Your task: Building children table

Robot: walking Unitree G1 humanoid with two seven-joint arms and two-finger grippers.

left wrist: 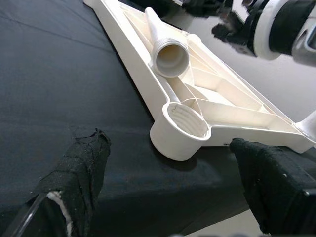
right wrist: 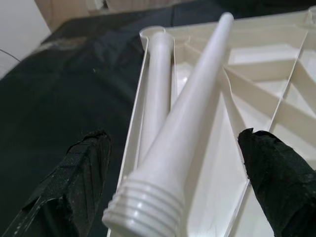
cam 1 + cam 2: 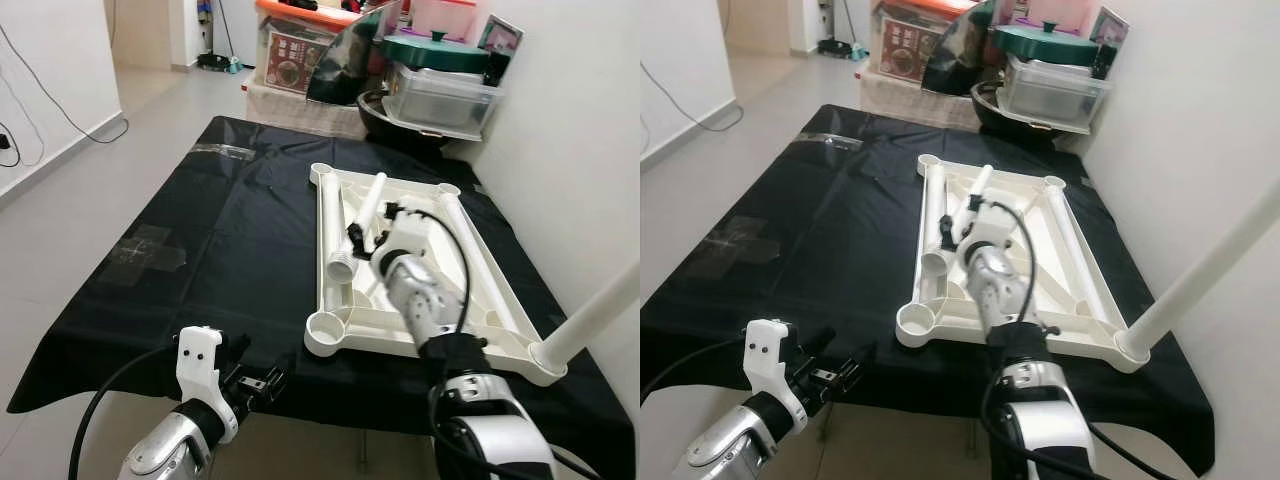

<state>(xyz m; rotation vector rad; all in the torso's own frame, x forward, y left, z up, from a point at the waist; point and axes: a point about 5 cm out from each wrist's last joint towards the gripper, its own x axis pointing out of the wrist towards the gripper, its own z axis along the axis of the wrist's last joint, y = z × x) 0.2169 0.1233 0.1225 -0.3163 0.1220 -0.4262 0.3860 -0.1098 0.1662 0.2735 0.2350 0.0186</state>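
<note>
- Tabletop (image 3: 480, 310), white, lies upside down on a bench (image 3: 230, 240) draped in black cloth, toward its right side.
- Right pincer (image 2: 173, 163) hovers over the tabletop, fingers spread wide either side of a loose leg (image 3: 362, 215).
- Second leg (image 3: 328, 225) lies along the tabletop's left rim; one leg (image 3: 590, 320) stands screwed into the near right corner.
- Left pincer (image 1: 168, 182) gapes open at the bench's near edge, facing the empty corner socket (image 1: 185, 121).

Walls: white, one wall (image 3: 570, 170) close along the right
Floor: pale grey tiles (image 3: 60, 220), cable trailing at left
Bench: black cloth (image 3: 220, 230) with tape patches
Far end: stacked plastic storage boxes (image 3: 440, 95), green lid
</note>
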